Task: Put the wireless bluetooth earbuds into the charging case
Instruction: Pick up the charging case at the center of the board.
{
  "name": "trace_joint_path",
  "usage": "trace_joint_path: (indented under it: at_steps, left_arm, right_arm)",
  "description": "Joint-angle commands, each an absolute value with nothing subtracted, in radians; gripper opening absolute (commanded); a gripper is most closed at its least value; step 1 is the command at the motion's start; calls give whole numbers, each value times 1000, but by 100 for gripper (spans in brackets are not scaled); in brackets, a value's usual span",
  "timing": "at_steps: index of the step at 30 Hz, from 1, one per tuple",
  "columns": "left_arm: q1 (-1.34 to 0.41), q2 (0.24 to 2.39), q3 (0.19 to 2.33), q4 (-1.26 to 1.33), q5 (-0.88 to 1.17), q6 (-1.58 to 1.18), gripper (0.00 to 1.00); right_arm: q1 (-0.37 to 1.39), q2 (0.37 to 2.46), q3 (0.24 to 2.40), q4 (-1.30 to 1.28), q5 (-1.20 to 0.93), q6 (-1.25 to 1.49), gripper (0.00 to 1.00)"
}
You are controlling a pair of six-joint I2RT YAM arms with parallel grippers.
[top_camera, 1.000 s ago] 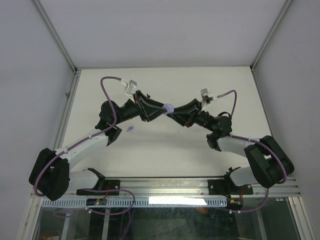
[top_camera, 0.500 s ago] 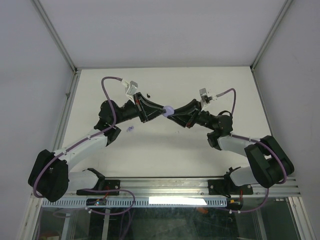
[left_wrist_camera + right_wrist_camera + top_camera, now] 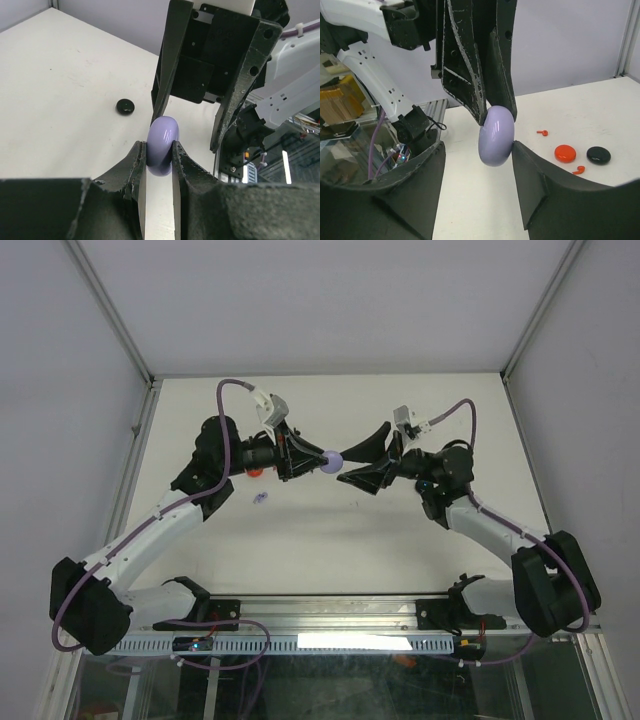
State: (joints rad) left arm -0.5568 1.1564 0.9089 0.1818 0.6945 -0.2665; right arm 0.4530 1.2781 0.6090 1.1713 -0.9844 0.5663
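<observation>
The pale purple charging case (image 3: 331, 461) hangs above the middle of the tabletop (image 3: 420, 540), nearer the far edge than the near one. It is clamped edge-on in the left gripper (image 3: 318, 460), whose two fingers press flat against its domed faces. In the left wrist view the case bulges out past those fingertips (image 3: 141, 150).

The right gripper (image 3: 350, 464) faces it from the other side with its jaws spread wide and holds nothing. The case sits in the gap between them. In the right wrist view one finger (image 3: 532, 172) lies just beside the case's edge, though whether it touches cannot be told, and the other finger is well apart.

The earbuds are all down on the tabletop, none in either gripper. A pale purple earbud (image 3: 260, 499) lies left of centre, beneath the left arm and well away from the held case. In the right wrist view a red earbud (image 3: 542, 132) and a second red earbud (image 3: 578, 170) lie either side of a red case (image 3: 565, 153), with a black case (image 3: 598, 155) just beside it — all well apart from both sets of fingers.
</observation>
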Motion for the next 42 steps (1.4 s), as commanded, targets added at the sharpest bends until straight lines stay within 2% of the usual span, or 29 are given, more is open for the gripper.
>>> trace_joint_path:
  at_steps: [1, 6, 16, 25, 30, 37, 42]
  left_arm:
    - [-563, 1146, 986, 51, 737, -132, 11]
    - [-585, 1178, 1042, -20, 735, -79, 12]
    - [-630, 1193, 1083, -77, 690, -32, 13]
    - [-630, 1187, 1082, -75, 667, -23, 13]
    - [-630, 1185, 1081, -80, 665, -17, 12]
    - [-630, 1169, 1077, -79, 605, -54, 16]
    - [-627, 1170, 1068, -68, 579, -95, 27]
  right_arm:
    - [451, 1223, 690, 922, -1040, 378, 58]
    - [454, 1238, 728, 843, -1041, 365, 58]
    - [476, 1283, 767, 795, -1084, 338, 45]
    - [477, 1287, 755, 778, -1103, 333, 43]
    - [477, 1285, 758, 768, -1108, 325, 31]
    - [482, 1279, 745, 777, -1123, 312, 5]
    - [491, 1258, 733, 791, -1137, 300, 0]
